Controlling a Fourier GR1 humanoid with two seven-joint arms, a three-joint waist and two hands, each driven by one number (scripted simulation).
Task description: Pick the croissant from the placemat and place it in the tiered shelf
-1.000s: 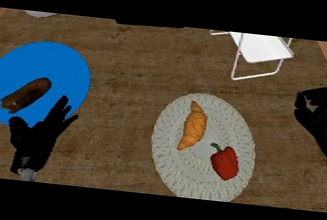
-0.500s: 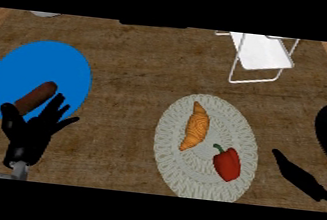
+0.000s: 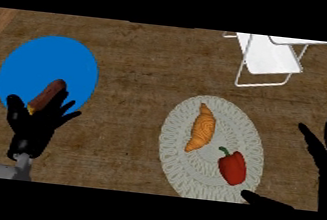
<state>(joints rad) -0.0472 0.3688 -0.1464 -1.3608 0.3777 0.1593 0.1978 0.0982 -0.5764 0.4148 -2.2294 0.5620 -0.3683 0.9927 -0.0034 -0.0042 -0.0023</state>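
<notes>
Zero progress on the actual move so far imo: croissant [image 3: 201, 128] is lying untouched on the placemat [image 3: 182, 174], right next to a red pepper [image 3: 232, 167]. Right hand [image 3: 324, 166] is hanging just off the mat's right edge with fingers spread, thumb reaching under the pepper, gripping nothing. Left hand [image 3: 37, 124] is resting open over the blue plate [image 3: 48, 72], near a sausage [image 3: 47, 95]. Shelf [image 3: 270, 58] is sitting up top, so grabbing, carrying and placing are all still to do
</notes>
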